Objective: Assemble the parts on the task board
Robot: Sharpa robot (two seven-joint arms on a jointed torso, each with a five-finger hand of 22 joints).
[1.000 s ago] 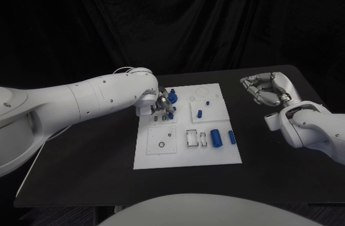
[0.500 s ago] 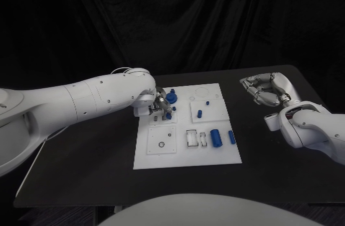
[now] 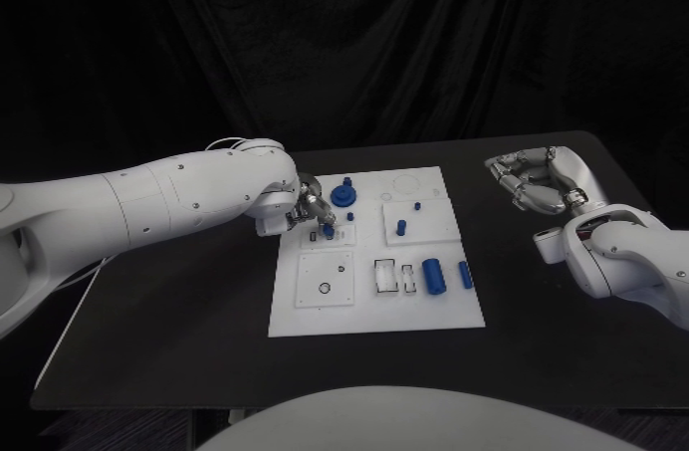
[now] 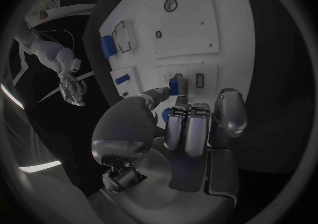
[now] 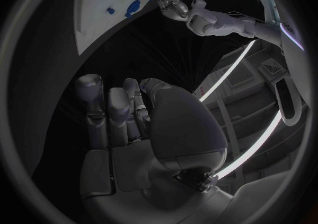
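Note:
The white task board [image 3: 366, 307] lies mid-table. My left hand [image 3: 306, 210] hovers over its far left corner and pinches a small blue part [image 4: 175, 85] between thumb and a finger, just above two small slots [image 4: 199, 79] in a sub-plate. That part shows as a blue tip [image 3: 328, 231] under the fingers. A round blue knob [image 3: 344, 192] stands beside the hand. A blue cylinder [image 3: 431, 274] and a blue bar [image 3: 464, 274] lie at the near right. My right hand [image 3: 537, 179] is raised off the board's far right, fingers apart, holding nothing.
Small blue pieces [image 3: 402, 226] sit on the far right sub-plate. A square plate with a hole [image 3: 325, 277] lies near the board's left side. Bare black table [image 3: 172, 341] surrounds the board. My left forearm [image 3: 158, 207] spans the table's left part.
My left hand has drawn slightly left and toward the near side, uncovering the round blue knob; the pinched part sits a little further left. The right hand has barely moved.

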